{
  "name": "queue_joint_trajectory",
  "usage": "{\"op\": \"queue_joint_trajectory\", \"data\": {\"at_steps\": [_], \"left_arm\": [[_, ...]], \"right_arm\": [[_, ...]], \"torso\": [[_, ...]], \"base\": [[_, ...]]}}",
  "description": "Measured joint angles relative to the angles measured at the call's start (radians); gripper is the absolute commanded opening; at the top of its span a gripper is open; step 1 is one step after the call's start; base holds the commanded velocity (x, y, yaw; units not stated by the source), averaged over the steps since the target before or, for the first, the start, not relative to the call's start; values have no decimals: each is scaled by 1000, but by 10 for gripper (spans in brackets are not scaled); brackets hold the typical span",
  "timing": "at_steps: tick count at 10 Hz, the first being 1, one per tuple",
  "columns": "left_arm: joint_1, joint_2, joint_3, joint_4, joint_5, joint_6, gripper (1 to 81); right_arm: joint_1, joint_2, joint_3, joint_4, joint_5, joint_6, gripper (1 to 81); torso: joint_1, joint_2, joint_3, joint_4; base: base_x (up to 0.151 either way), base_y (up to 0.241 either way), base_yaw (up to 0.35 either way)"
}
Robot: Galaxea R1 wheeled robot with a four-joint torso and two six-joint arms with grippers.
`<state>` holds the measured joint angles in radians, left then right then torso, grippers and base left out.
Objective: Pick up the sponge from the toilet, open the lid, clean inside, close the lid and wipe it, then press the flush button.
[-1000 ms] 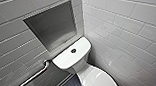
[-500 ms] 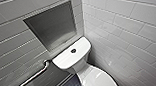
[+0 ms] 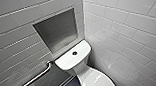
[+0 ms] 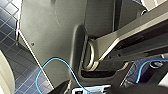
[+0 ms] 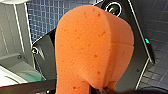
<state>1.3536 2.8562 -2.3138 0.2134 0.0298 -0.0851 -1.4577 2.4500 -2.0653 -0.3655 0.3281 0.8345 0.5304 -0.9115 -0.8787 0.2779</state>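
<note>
The white toilet (image 3: 78, 64) stands in the corner of the tiled walls in the head view. Its flat tank top carries the small dark flush button (image 3: 74, 53) in the middle. Below the tank, the glossy white lid (image 3: 96, 80) lies down over the bowl. In the right wrist view the orange sponge (image 5: 92, 47) looms large, folded over and pinched at its lower end by my right gripper (image 5: 100, 90), which is shut on it. Nothing is held in the left wrist view, where parts of my own grey body and a blue cable (image 4: 50, 65) show.
A grey recessed niche (image 3: 56, 32) sits in the wall above the tank. A metal grab rail (image 3: 39, 76) runs along the left wall beside the toilet. White tiled walls close in on both sides. Dark blue tile floor (image 4: 15, 65) lies below.
</note>
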Motion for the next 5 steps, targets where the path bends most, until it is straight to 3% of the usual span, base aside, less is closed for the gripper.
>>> {"op": "queue_joint_trajectory", "data": {"at_steps": [5], "left_arm": [[20,5,-30,0,5,1,811]], "right_arm": [[-50,128,-182,-50,18,-4,10]], "torso": [[-122,184,188,0]], "base": [[0,0,0]]}}
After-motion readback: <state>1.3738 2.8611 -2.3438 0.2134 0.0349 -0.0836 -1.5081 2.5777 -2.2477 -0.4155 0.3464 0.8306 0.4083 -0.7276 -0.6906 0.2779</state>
